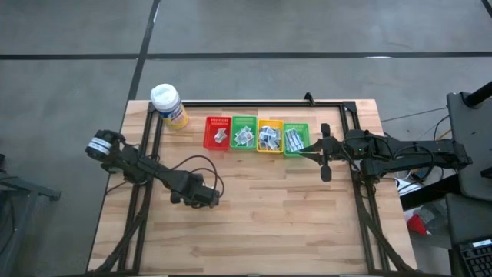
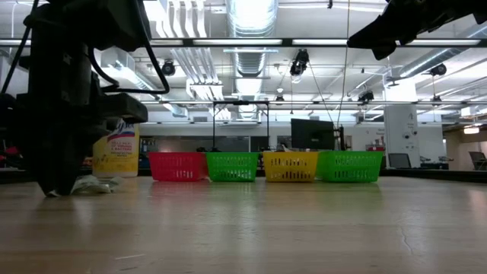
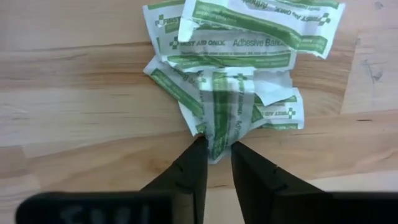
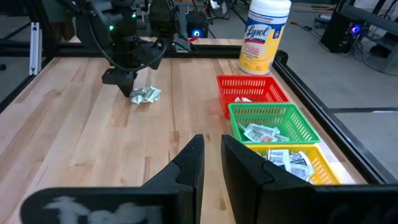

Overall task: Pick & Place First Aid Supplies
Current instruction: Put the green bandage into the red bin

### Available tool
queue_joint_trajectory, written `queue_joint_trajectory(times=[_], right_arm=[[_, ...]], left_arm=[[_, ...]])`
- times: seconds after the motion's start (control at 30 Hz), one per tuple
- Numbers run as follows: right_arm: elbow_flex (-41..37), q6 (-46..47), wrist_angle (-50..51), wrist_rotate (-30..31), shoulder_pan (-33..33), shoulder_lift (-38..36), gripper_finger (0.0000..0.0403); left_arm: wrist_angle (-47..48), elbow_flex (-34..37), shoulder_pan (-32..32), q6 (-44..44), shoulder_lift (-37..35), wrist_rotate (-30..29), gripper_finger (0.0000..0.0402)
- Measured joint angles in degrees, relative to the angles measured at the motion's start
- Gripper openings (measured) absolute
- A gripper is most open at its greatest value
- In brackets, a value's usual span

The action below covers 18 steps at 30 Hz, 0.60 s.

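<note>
Now left pincer (image 3: pixel 216 149) narrowly parted, fingertips nipping edge of green-print packet (image 3: pixel 227 109) on table (image 3: pixel 74 124).

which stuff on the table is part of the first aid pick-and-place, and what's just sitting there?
In the job:
- packets piled on the table
- left hand, fingers either side of one packet's edge
- packets already in the baskets

Just there:
- yellow wipes bottle
- right hand, over the end green basket
</note>
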<state>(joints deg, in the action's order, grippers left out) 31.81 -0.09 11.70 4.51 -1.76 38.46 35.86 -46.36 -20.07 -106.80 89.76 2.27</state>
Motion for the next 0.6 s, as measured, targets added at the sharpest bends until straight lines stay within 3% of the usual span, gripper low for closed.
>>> queue_joint_trajectory(times=[0.47,0.6], right_arm=[[-0.02,0.0,0.0,0.0,0.0,0.0,0.0052],[0.0,-0.03,0.02,0.0,0.0,-0.01,0.0052]], left_arm=[[-0.51,0.12,-0.05,0.74,-1.65,0.23,0.0006],[-0.38,0.12,-0.1,0.74,-1.72,0.6,0.0004]])
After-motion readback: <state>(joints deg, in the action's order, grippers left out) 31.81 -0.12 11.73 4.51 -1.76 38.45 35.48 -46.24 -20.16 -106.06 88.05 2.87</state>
